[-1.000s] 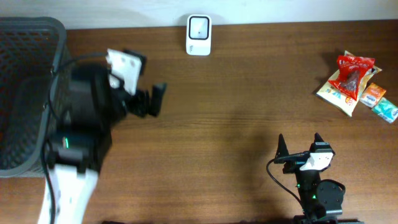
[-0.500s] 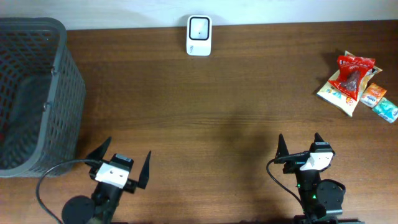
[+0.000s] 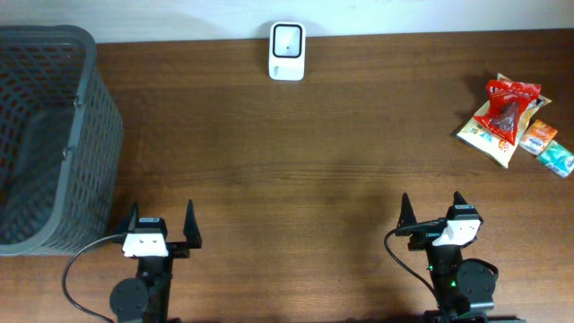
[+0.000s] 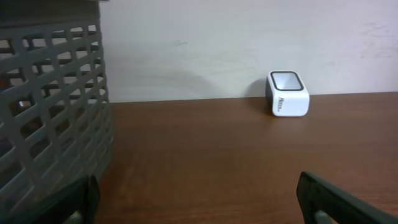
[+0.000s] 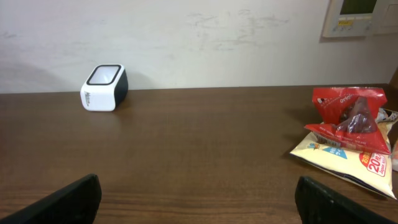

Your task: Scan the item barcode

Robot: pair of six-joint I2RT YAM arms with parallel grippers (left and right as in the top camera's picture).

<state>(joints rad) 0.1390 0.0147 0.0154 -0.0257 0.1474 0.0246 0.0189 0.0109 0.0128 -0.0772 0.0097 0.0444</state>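
A white and black barcode scanner [image 3: 287,50] stands at the table's far edge, also in the left wrist view [image 4: 287,93] and the right wrist view [image 5: 104,87]. A red snack bag [image 3: 508,106] lies on a pale yellow packet [image 3: 490,135] at the far right, both clear in the right wrist view: red bag [image 5: 348,112], packet [image 5: 342,157]. My left gripper [image 3: 161,224] rests open and empty near the front left. My right gripper [image 3: 432,209] stands open and empty near the front right, well short of the snacks.
A dark grey mesh basket [image 3: 54,135] fills the left side, its wall close to my left gripper [image 4: 50,112]. Small orange [image 3: 538,136] and teal [image 3: 558,160] packets lie beside the snack pile. A wall panel [image 5: 360,15] hangs behind the table.
The left arm drew back from beside the basket to the front left of the table and straightened. The right arm stayed still.
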